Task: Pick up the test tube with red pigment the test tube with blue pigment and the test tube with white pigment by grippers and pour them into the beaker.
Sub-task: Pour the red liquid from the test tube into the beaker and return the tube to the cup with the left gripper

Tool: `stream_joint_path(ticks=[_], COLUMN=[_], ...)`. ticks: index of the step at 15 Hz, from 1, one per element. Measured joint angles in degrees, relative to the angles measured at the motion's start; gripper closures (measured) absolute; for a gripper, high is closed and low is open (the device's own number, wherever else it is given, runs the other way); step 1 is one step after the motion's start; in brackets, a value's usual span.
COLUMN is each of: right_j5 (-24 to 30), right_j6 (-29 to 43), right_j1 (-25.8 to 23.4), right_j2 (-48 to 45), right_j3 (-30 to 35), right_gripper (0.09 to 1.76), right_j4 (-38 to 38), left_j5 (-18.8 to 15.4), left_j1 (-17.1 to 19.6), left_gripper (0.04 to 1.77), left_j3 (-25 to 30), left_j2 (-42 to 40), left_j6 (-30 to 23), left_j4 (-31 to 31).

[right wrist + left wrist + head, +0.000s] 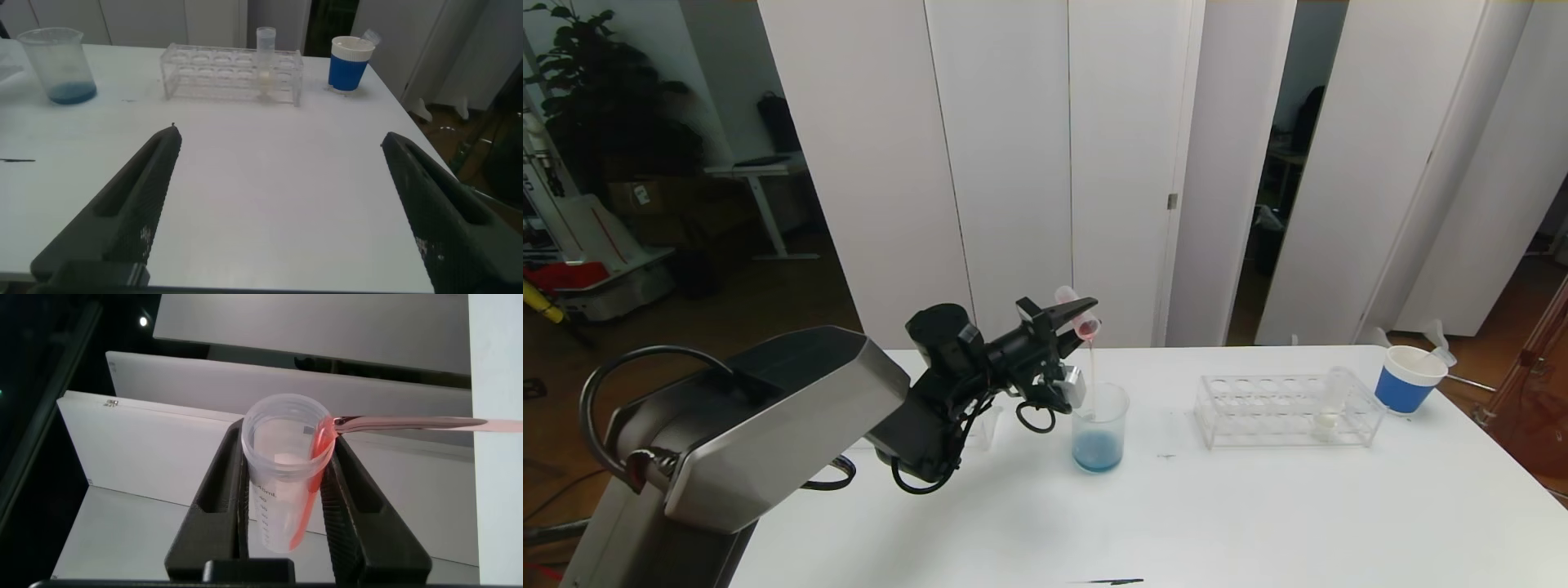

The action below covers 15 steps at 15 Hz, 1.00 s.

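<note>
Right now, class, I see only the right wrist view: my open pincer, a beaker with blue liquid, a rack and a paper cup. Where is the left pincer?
Observer: The left pincer hangs above the beaker.
Operator: Does it hold anything?
Observer: Yes, it is shut on the test tube with red pigment, which is tipped mouth down.
Operator: Is anything pouring?
Observer: A thin pale red stream runs from the tube's mouth into the beaker.
</note>
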Motion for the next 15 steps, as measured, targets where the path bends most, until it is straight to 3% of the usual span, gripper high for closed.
stream_joint_path(ticks=[15], right_j5=[0.0], right_j6=[0.0], right_j1=[0.0], right_j2=[0.0], right_j3=[0.0], right_gripper=[0.1], right_j4=[0.0], left_j5=[-0.2], left_j1=[-0.1], left_gripper=[1.21], left_j3=[-0.8], left_j2=[-1.2], left_j6=[2.8], left_j4=[-0.4])
